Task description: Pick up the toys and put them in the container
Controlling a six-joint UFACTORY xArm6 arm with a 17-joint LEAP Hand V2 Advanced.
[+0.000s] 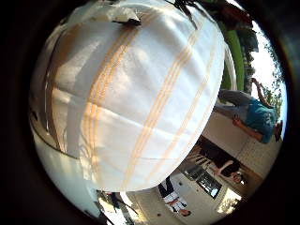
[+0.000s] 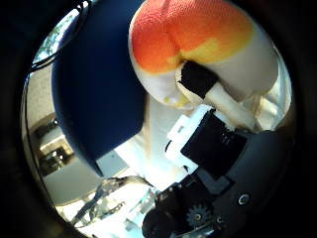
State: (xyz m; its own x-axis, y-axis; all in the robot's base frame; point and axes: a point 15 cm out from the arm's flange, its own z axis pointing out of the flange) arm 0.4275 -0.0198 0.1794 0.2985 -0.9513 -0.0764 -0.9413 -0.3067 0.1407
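Plush toy (image 2: 198,44) close against palm; blue container (image 2: 94,84) beside; striped cloth (image 1: 136,93) below.

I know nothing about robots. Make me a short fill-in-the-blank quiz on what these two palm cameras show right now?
1. The plush toy close to the palm is orange, yellow and ____.
2. The cloth that fills the other view is white with ____ stripes.
3. Beside the toy is a large ____ container.
4. The hand's parts in view are white and ____.

Missing words: white; orange; blue; black
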